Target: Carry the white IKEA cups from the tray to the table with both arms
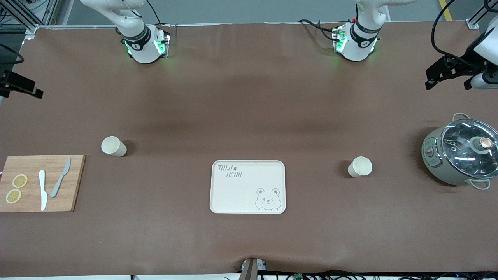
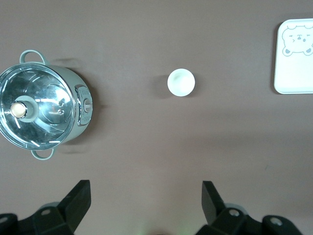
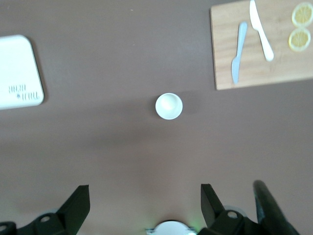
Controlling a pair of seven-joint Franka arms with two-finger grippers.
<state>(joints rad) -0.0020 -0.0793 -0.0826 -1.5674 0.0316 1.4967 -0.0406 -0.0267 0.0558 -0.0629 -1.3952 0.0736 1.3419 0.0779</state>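
Nearest front camera, mid-worktop [image 1: 249, 97]: cream bear-print tray [image 1: 248, 187], flat, nothing on it. Toward right arm's end, level with tray: wooden cutting board [image 1: 39, 182] carrying two lemon slices [image 1: 16, 188], a white knife [image 1: 42, 189] and a grey knife [image 1: 60, 177], all apart from one another. Slightly farther from camera than tray, toward left arm's end: white cup [image 1: 360, 167], upright, well apart from tray. Near it at that end: grey-green pot with glass lid [image 1: 461, 154]. Farther again, toward right arm's end, near board corner: second white cup [image 1: 113, 146], upright. High over the cups: left gripper [image 2: 145, 203] over worktop near first cup, fingers [image 2: 213, 198] spread wide, holding nothing; right gripper [image 3: 145, 203] over second cup's area, fingers [image 3: 212, 200] likewise wide apart, bare.
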